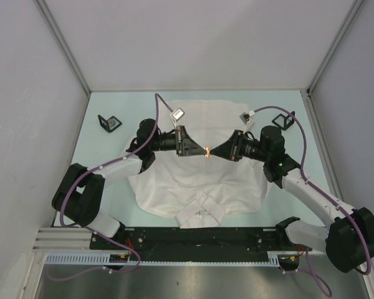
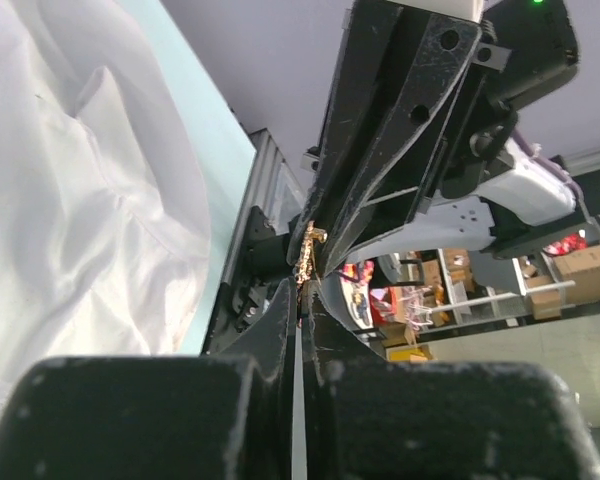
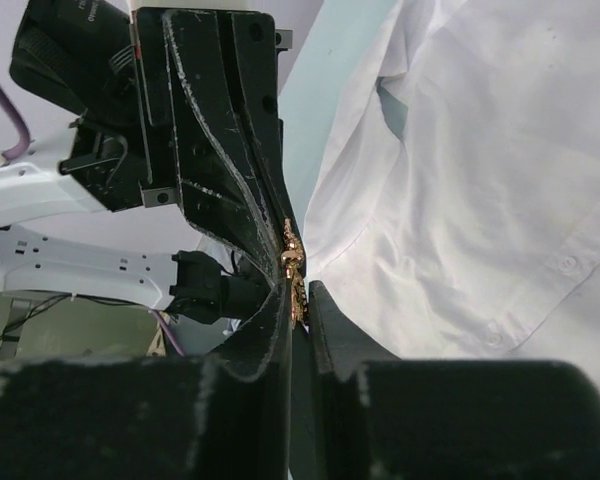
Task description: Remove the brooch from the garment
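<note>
Grey walls [image 1: 193,43] close in a pale green table [image 1: 128,103]. The shirt [image 1: 199,187] lies spread flat over the middle of it, collar toward the near edge and hem toward the far edge. A small black stand [image 1: 109,123] sits near the far left corner and another [image 1: 283,119] near the far right corner, both just off the cloth.

The two arms reach in from either side and meet tip to tip over the middle of the shirt. The gold brooch [image 1: 208,152] sits at the point where they meet. The left gripper [image 1: 201,151] is fully closed, with one end of the brooch pinched at its tips. The right gripper [image 1: 215,151] faces it with its jaws drawn nearly together around the other end. Only a thin slit shows between its fingers [image 3: 325,310] in the right wrist view, and whether they already press the brooch cannot be told.

In both wrist views the brooch stands clear between the black fingertips, with the shirt off to one side behind it. No cloth shows caught in either pair of jaws.
</note>
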Controlling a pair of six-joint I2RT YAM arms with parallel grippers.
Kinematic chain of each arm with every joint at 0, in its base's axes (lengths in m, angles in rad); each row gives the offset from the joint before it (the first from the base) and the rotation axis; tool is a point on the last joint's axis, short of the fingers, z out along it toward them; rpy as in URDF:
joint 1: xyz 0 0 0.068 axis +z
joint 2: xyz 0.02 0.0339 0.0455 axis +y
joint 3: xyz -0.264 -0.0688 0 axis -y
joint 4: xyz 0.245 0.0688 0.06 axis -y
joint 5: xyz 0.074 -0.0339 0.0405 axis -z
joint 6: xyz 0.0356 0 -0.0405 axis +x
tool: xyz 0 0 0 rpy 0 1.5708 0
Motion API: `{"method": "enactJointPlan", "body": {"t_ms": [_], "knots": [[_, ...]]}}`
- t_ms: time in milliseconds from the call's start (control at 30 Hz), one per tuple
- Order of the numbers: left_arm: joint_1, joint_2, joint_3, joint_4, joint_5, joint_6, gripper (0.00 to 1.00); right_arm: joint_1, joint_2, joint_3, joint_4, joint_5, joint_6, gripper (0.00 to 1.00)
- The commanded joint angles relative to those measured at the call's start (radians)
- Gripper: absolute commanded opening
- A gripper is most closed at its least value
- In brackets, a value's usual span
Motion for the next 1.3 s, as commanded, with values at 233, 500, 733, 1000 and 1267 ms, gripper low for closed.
{"method": "enactJointPlan", "body": {"t_ms": [233,500,733,1000,1267], "knots": [[-0.009,-0.1,0.041,-0.204,-0.103,0.193,0.0,0.055,-0.057,0.001,-0.07,0.201,0.016,0.1],[-0.007,-0.106,0.046,-0.25,-0.129,0.223,0.01,0.047,-0.098,0.001,-0.125,0.188,-0.008,0.38],[-0.009,-0.108,0.051,-0.285,-0.138,0.247,0.0,0.036,-0.135,0.001,-0.182,0.177,-0.051,0.47],[-0.04,-0.169,0.144,-0.547,-0.326,0.471,0.0,0.071,-0.117,0.004,-0.184,0.263,-0.047,0.45],[-0.135,-0.218,0.233,-0.805,-0.604,0.658,0.0,0.119,-0.106,0.083,-0.38,0.487,-0.037,0.41]]}}
